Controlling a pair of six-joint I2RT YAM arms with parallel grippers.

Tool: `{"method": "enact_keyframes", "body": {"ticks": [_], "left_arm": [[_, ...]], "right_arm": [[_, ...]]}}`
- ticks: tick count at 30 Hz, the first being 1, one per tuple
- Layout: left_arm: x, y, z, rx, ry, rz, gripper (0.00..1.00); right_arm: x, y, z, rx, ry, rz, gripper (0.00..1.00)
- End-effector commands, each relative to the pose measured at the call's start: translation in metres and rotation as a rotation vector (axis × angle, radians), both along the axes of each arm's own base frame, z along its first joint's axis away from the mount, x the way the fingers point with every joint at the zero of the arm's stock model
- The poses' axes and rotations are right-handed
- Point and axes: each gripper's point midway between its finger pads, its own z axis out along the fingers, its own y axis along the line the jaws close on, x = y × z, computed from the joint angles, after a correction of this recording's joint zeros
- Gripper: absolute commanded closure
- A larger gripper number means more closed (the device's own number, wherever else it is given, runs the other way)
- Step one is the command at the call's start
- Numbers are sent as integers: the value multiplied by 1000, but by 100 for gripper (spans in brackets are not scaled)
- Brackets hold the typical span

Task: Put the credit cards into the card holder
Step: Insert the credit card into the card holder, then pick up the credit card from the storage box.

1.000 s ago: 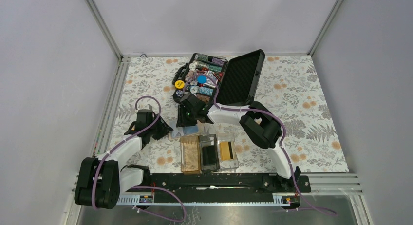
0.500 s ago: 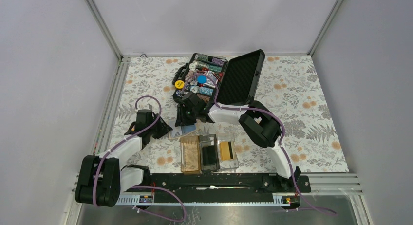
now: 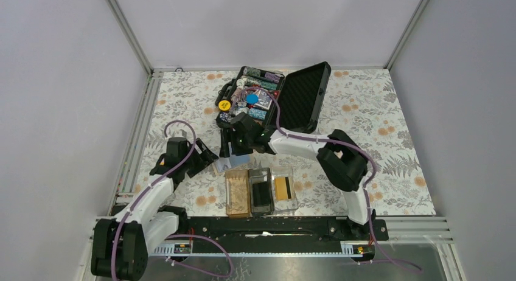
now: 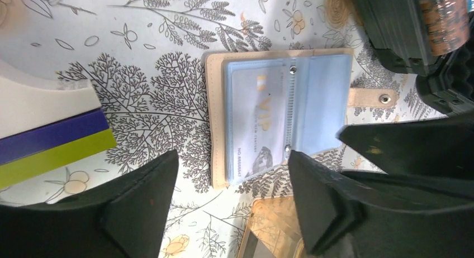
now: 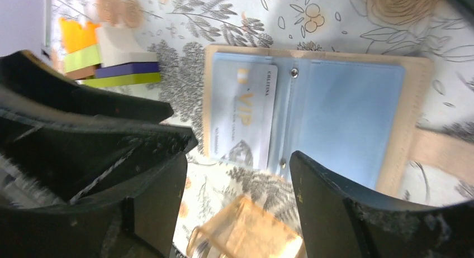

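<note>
Gold-orange plastic with a black stripe: one credit card (image 3: 282, 187) lies flat in the clear right-hand pocket of a low acrylic tray with three side-by-side compartments. Just behind the tray's brown end lies the open card holder, beige-edged with blue see-through sleeves; one pale VIP card (image 4: 258, 121) sits inside. Two grippers hover over it, the left gripper (image 4: 232, 168) and the right gripper (image 5: 237, 157), each with fingers spread apart and holding nothing. Farther back stands one open black case (image 3: 301, 98). The flowered tabletop (image 3: 389, 159) stretches wide to the tray's right.
</note>
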Motion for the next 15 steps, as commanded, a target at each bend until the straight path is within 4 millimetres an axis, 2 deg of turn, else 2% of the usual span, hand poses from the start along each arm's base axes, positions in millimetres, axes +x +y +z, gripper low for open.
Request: {"method": "enact_keyframes", "body": {"ticks": [1, 5, 9, 12, 15], "left_arm": [[9, 10, 33, 47, -59, 30, 19], [5, 11, 57, 51, -80, 24, 6], [4, 10, 92, 64, -123, -11, 1], [3, 12, 114, 99, -152, -56, 1], [1, 12, 122, 127, -163, -95, 1]], "right_arm": [[5, -23, 66, 12, -131, -49, 23], [-11, -44, 85, 19, -131, -76, 21], [-36, -61, 98, 26, -101, -109, 22], [-69, -66, 97, 29, -56, -115, 24], [-106, -62, 91, 53, 9, -108, 26]]}}
